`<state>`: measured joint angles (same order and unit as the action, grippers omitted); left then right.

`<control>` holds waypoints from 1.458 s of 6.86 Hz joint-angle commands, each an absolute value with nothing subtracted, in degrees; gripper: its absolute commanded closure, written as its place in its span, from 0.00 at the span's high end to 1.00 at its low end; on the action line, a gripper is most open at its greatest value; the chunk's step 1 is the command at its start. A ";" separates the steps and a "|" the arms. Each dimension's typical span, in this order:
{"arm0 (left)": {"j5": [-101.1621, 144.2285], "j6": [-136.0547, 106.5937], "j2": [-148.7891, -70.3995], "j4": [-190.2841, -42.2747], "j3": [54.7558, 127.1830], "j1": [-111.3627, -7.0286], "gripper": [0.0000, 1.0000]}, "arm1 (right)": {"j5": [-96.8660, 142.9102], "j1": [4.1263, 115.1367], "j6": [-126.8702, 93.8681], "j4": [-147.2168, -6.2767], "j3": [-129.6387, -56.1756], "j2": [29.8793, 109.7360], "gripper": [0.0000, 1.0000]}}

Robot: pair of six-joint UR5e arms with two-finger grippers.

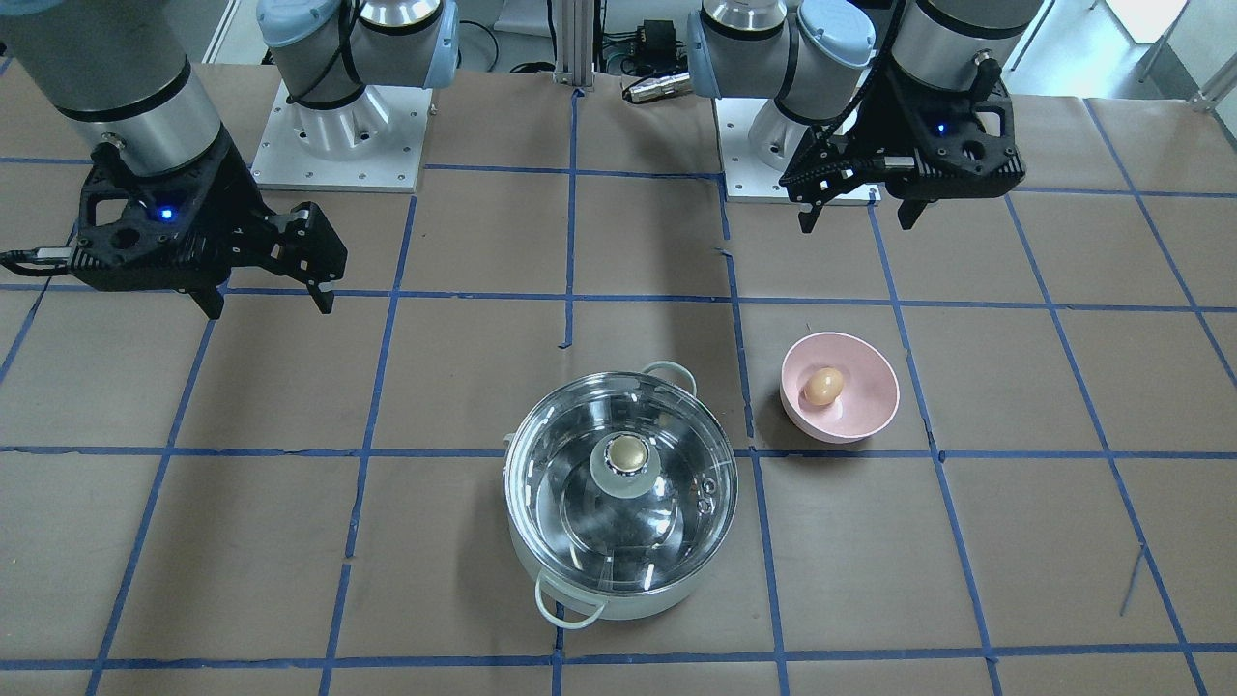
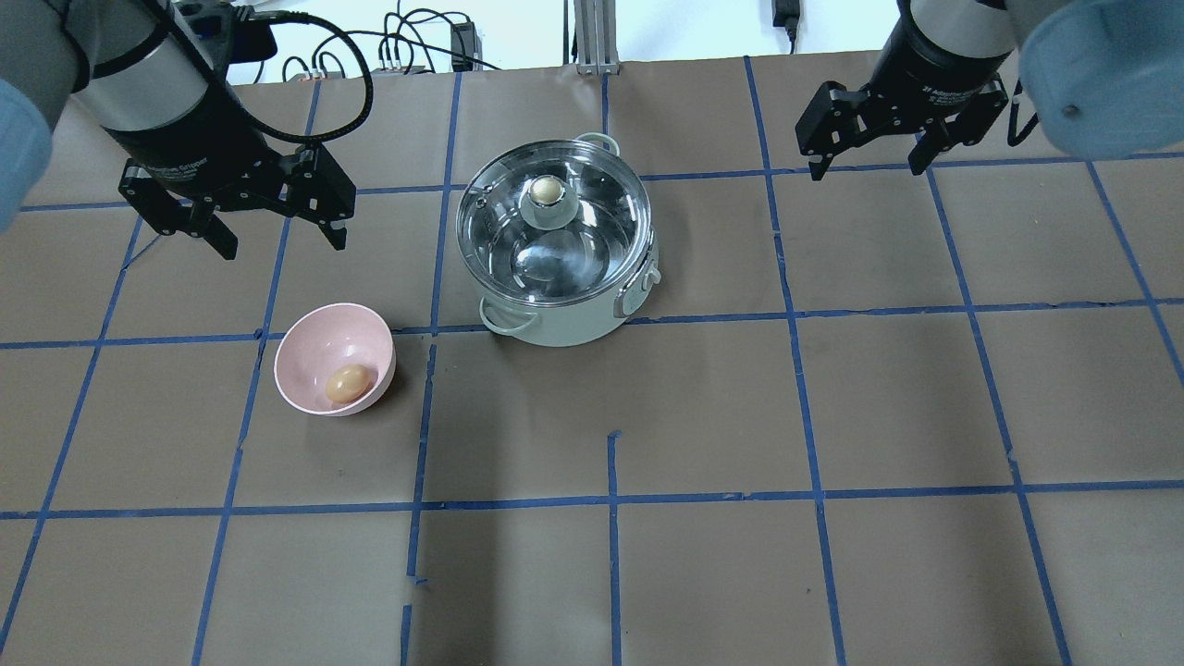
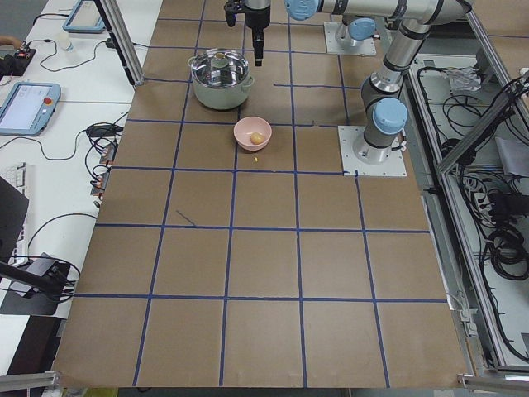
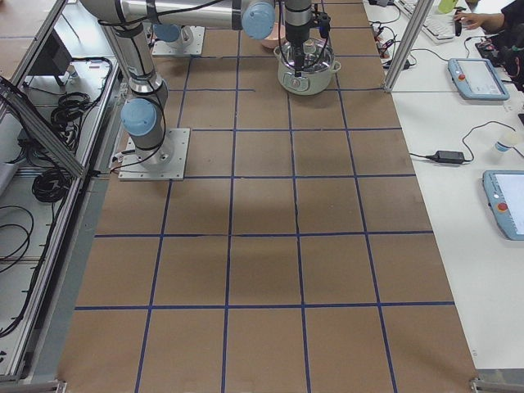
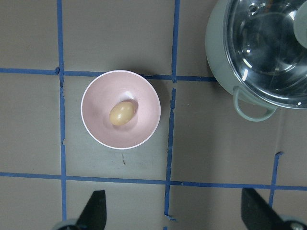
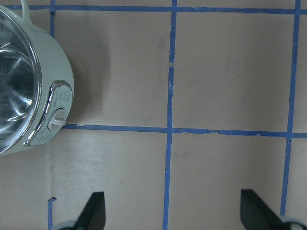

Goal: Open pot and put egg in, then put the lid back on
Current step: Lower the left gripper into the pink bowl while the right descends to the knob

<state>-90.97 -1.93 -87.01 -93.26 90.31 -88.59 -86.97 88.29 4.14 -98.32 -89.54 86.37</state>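
The pot [image 2: 578, 326] stands closed. The lid [image 2: 518, 250] is seated flat on its rim with the knob [image 2: 546, 191] upright at the centre, so the opening step is not yet begun. The egg [image 2: 349, 382] lies in the bowl [image 2: 314, 335], which sits near the pot on the robot's left side and a little closer to the robot. The left gripper [image 2: 282, 240] hangs above the table on that same side of the pot, fingers spread wide and empty. In its wrist view the bowl is ahead of the fingertips, and the egg's long axis runs slantwise to the line between them. The right gripper [image 2: 867, 169] hangs on the pot's other side, well apart from it, likewise spread and empty. The knob lies between the two grippers. I judge that the right arm suits the lid, since the left is far nearer the egg. There is one pot, one lid, one egg, one bowl and two grippers.
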 commanded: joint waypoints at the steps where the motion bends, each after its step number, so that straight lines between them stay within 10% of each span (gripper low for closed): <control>1: -90.97 -1.93 -87.01 -93.25 90.61 -88.59 1.00 | -86.92 88.33 4.13 -98.26 -89.73 86.40 1.00; 10: -90.27 19.13 -91.05 -71.38 108.70 -78.25 1.00 | -86.05 106.70 -21.52 -114.61 -76.99 66.97 1.00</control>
<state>-90.68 14.89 -90.54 -73.54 106.18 -81.74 -86.35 105.94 -19.27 -113.34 -77.22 67.90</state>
